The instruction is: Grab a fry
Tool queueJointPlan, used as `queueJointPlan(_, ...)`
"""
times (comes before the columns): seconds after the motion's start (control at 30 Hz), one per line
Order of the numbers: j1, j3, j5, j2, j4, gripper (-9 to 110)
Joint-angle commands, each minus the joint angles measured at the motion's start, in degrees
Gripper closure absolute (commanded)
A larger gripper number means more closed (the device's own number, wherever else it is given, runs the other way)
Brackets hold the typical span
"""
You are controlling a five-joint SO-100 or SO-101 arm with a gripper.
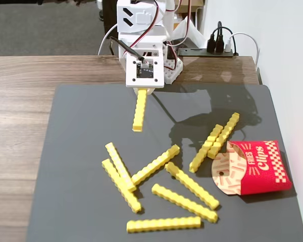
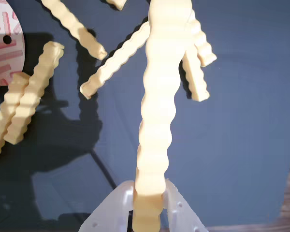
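Note:
A yellow ridged fry (image 1: 140,110) hangs over the dark grey mat (image 1: 81,126), with my gripper (image 1: 142,91) shut on its far end. In the wrist view the same fry (image 2: 157,116) runs up the middle from between the white fingers (image 2: 180,208) of the gripper (image 2: 148,195). Several other yellow fries (image 1: 155,164) lie scattered on the mat nearer the camera. Two more fries (image 1: 218,137) lie side by side at the right.
A red and white fries carton (image 1: 256,167) lies on its side at the mat's right, and its patterned edge (image 2: 1,46) shows in the wrist view. The arm's base (image 1: 141,30) and a power strip (image 1: 212,49) stand at the back. Wooden table (image 1: 20,101) surrounds the mat.

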Motion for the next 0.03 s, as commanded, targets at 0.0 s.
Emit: queueJointPlan(0.0,-0.44,-2.72,-0.09,0.00,0.35,101)
